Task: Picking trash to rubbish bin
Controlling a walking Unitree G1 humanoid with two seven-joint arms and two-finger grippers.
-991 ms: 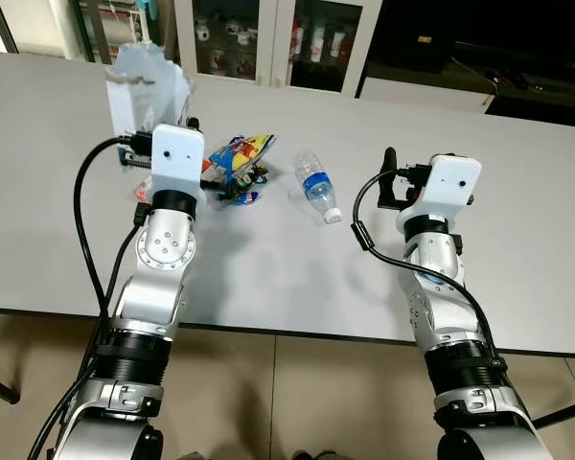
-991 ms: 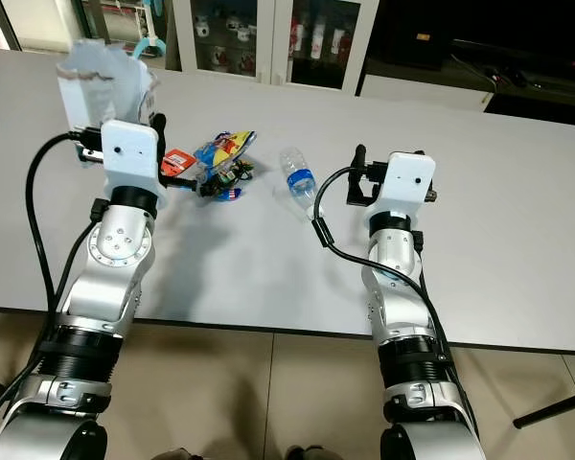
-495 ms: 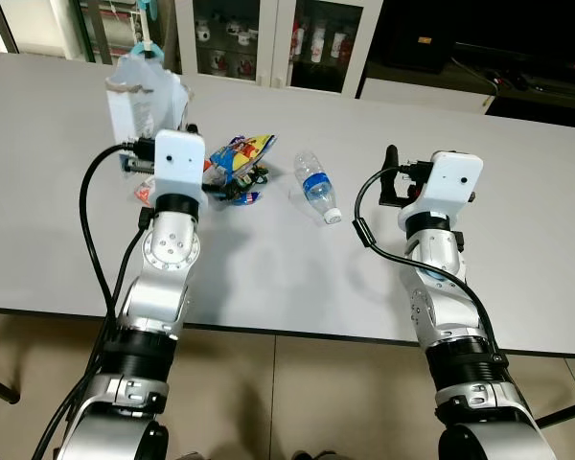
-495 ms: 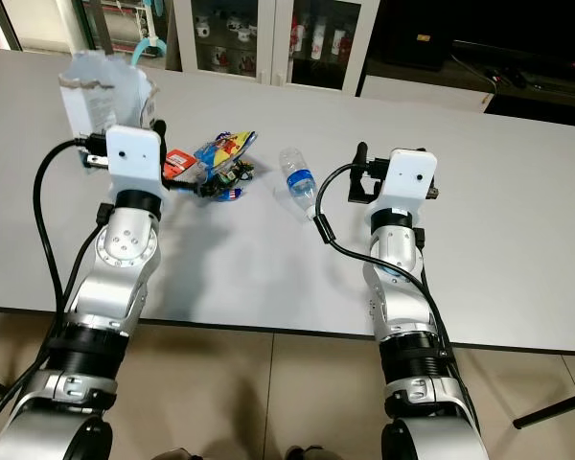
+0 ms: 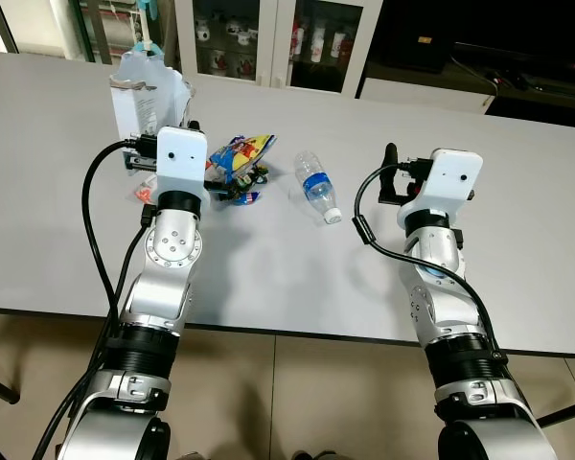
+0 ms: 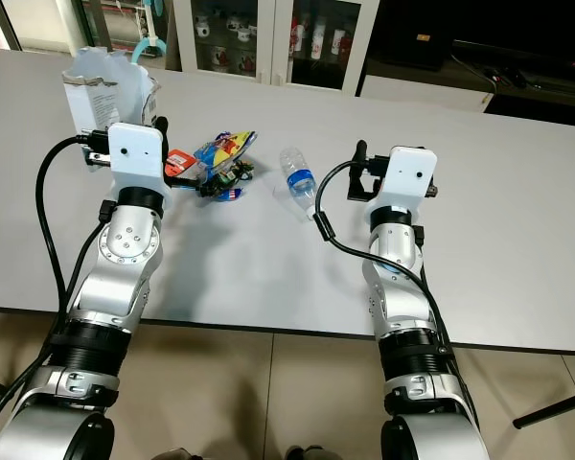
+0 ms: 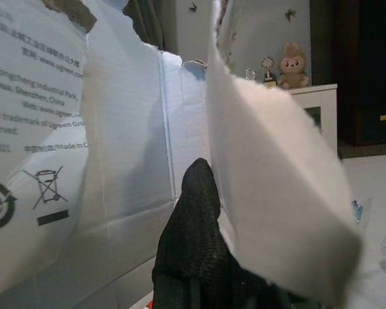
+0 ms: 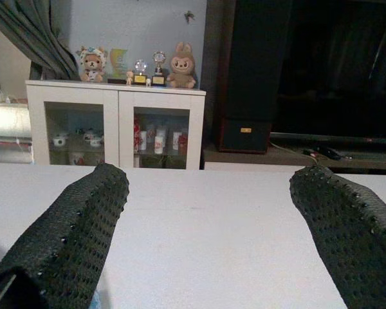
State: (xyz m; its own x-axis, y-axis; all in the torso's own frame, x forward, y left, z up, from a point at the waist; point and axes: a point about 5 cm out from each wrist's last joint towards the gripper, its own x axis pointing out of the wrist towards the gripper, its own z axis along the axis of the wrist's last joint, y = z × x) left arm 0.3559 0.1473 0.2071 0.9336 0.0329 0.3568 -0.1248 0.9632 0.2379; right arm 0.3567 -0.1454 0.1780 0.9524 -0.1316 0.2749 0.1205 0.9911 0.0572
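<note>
Left gripper [image 7: 199,257] is clamped on the torn wall of a white carton [image 5: 146,94], one black finger [image 7: 193,212] inside against the cardboard; the carton is held above the table [image 5: 268,278], just beside the pile of snack wrappers [image 5: 235,168]. Judged step: pick made, carry to the bin pending; next move calls for turning away from the table without loosening. Plastic bottle [image 5: 315,186] lies beside the wrappers, untouched. Right gripper [image 8: 206,238] hovers to the right of the bottle, fingers spread wide, empty.

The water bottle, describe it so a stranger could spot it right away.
On the grey table, look between the two arms, just right of the colourful wrappers. The bottle lies on its side, clear plastic with a blue label and white cap, unlike the torn white box by the left tool.
</note>
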